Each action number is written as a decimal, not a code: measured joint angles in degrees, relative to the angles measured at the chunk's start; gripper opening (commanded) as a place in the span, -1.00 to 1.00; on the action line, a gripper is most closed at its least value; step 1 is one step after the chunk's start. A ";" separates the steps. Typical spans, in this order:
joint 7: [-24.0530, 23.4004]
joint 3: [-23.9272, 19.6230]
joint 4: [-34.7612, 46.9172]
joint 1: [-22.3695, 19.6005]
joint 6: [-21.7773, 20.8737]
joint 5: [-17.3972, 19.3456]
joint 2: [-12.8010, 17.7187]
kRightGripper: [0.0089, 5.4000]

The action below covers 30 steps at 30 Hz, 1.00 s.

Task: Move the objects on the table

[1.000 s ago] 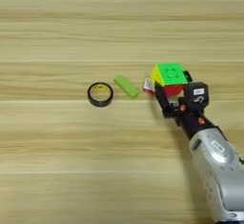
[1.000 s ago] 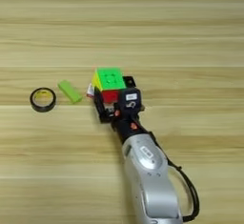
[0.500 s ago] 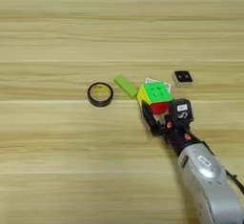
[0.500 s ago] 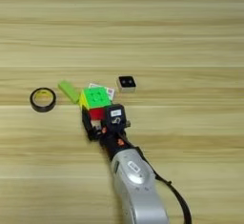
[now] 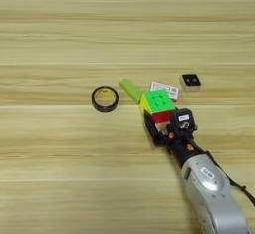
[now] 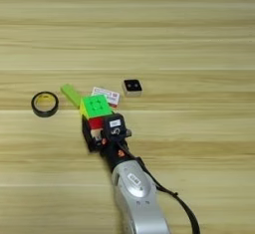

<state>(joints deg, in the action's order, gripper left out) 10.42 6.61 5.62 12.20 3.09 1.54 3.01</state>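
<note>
Fingers (image 5: 162,126) clamped on puzzle cube (image 5: 158,102), carried left since a second ago, uncovering card box (image 5: 166,89) and dotted block (image 5: 190,81); relocation apparently underway.

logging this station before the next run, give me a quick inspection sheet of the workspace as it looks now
surface: light wood-grain table, plank stripes running left to right.
job's things: black tape ring lies flat, apart at the left; lime green bar lies aslant, its lower end at the puzzle cube; red-and-white card box lies flat, partly hidden behind the cube; black-topped block with white dots stands apart at the right.
clutter: nothing seen.
grippers: right gripper is at the cube's near side, a black finger on either side of it.
cables: a dark cable runs along the silver forearm.
surroundings: nothing seen beyond the table top.
</note>
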 measured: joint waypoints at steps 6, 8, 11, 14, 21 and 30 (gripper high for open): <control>0.19 0.40 -0.34 0.31 -0.91 -0.27 -0.10 0.74; 0.40 0.54 0.62 0.42 -1.75 -0.26 -0.03 0.80; 1.26 0.64 3.29 0.58 -3.48 -0.17 0.35 0.91; 1.33 -0.16 6.63 0.39 -4.54 0.11 0.63 0.99; 0.36 -4.55 10.78 -3.64 -4.84 1.38 1.26 0.99; -3.14 -13.85 -6.67 -18.64 -2.50 2.08 4.98 0.99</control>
<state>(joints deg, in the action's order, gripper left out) 7.28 -7.24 -1.06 -6.44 0.59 3.62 7.99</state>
